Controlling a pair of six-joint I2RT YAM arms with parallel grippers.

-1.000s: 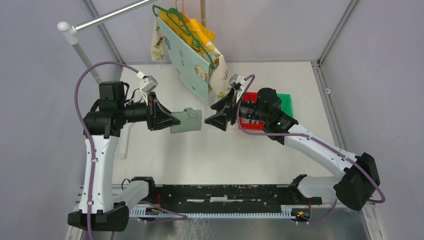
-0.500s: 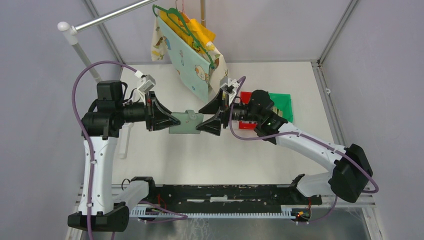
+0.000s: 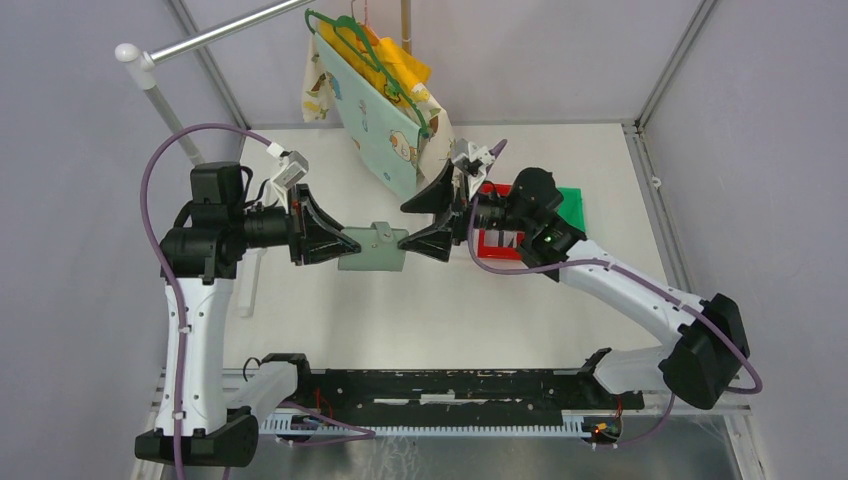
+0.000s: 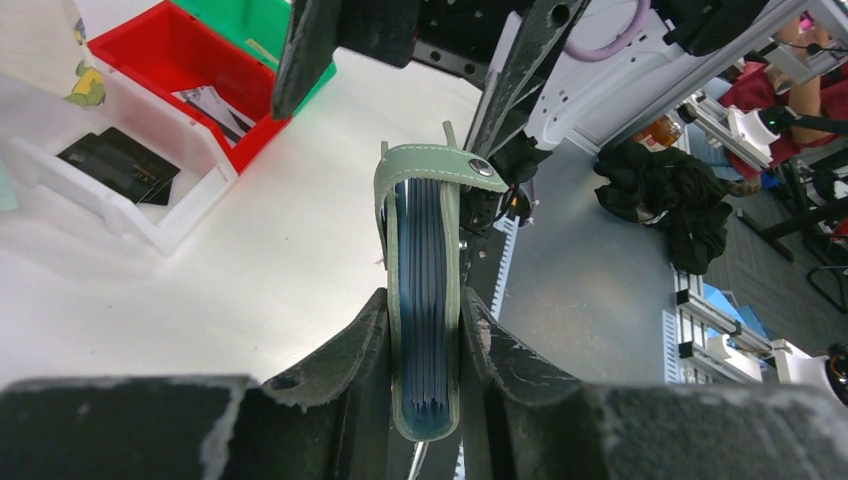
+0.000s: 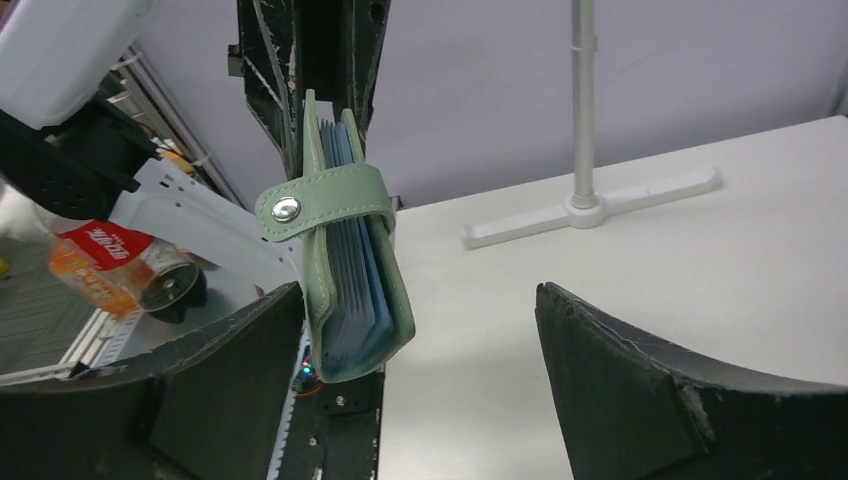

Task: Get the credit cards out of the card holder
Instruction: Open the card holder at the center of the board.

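The grey-green card holder [image 3: 372, 247] hangs in the air over the table, pinched at one end by my left gripper [image 3: 352, 242]. In the left wrist view the holder [image 4: 428, 250] sits upright between both shut fingers, its snap tab [image 4: 432, 165] fastened over the top. My right gripper [image 3: 408, 225] is wide open at the holder's free end. In the right wrist view the holder [image 5: 345, 280] lies beside the left finger [image 5: 240, 370], far from the right finger [image 5: 640, 380]. Blue-silver pockets show inside. The credit cards are hidden.
A red bin [image 3: 500, 240] and a green bin [image 3: 572, 205] stand behind the right wrist; a white bin [image 4: 110, 210] holding dark flat items adjoins the red one. Cloth bags [image 3: 385, 120] hang from a hanger at the back. A white stand [image 3: 150, 75] rises at the left.
My right gripper has risen a little and opened slightly wider at the holder's free end. The left gripper and holder have barely shifted.
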